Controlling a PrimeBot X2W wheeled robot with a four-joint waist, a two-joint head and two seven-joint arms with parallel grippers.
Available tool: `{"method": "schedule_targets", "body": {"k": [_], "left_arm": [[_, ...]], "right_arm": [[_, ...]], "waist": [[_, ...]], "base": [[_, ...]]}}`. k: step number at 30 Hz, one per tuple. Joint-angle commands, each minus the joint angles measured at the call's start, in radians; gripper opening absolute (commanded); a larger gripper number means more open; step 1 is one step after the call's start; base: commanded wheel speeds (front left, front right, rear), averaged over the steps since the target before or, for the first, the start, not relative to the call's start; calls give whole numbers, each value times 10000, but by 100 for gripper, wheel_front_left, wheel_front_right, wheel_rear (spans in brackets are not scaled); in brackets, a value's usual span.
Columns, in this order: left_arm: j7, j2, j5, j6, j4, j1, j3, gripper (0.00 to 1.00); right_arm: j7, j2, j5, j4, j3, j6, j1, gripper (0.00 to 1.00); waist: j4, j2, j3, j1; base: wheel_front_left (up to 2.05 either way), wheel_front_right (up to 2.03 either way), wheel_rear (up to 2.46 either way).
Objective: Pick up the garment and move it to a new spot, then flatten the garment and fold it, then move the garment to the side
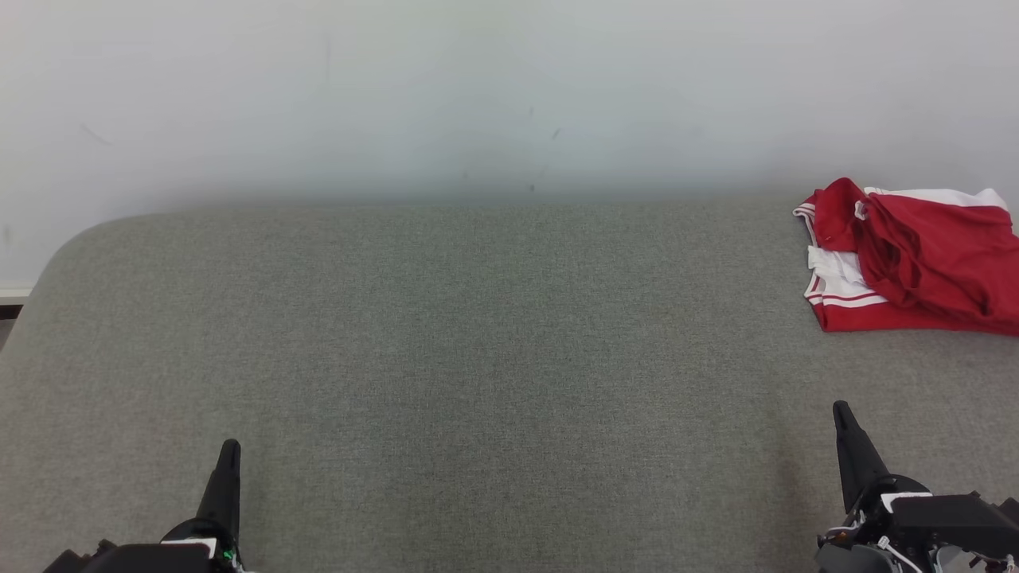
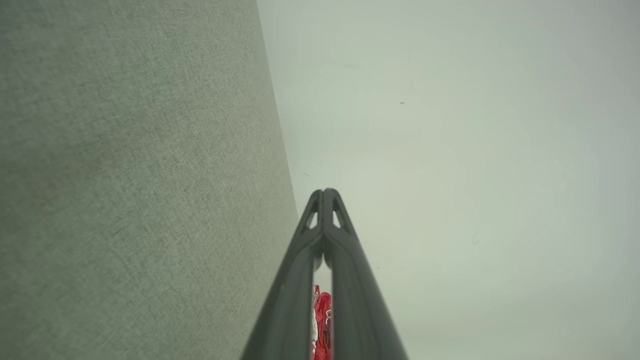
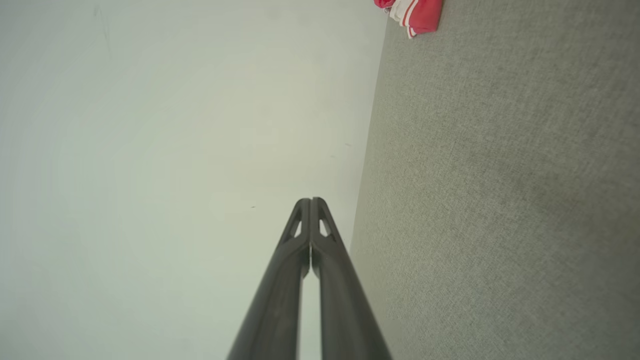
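Garment [image 1: 915, 263]: red, white-trimmed, bunched at far right of the grey padded surface [image 1: 478, 358] — by its back edge.
Left gripper [image 1: 230, 447]: fingers pressed together, empty (near front edge).
Right gripper [image 1: 841, 410]: likewise closed, holding nothing.

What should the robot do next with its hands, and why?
Probably reach the right hand forward toward the red and white garment, opening it on the way. The garment lies bunched at the far right of the grey surface, nearer that hand than the left hand, and both hands are shut and holding nothing.
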Motion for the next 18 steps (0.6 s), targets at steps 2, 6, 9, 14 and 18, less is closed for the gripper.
{"method": "schedule_targets", "body": {"k": [2,6,9,14,18], "left_arm": [[78,-19,-245,16,23,-109,36,0],[146,-24,-509,17,33,-150,55,0],[178,-29,-647,17,45,-167,62,0],[169,-28,-627,17,42,-164,61,0],[169,-28,-628,17,42,-162,57,0]], "right_arm": [[70,39,198,-6,-43,-20,-73,0],[153,62,454,4,-78,-20,-114,0],[194,71,545,11,-105,-21,-137,0],[201,71,523,7,-108,-21,-133,0],[194,74,516,9,-114,-21,-133,0]], "waist": [[1,0,4,1],[3,0,13,1],[5,0,19,1],[5,0,19,1],[5,0,19,1]], "base": [[0,0,0],[0,0,0],[0,0,0],[0,0,0],[0,0,0]]}}
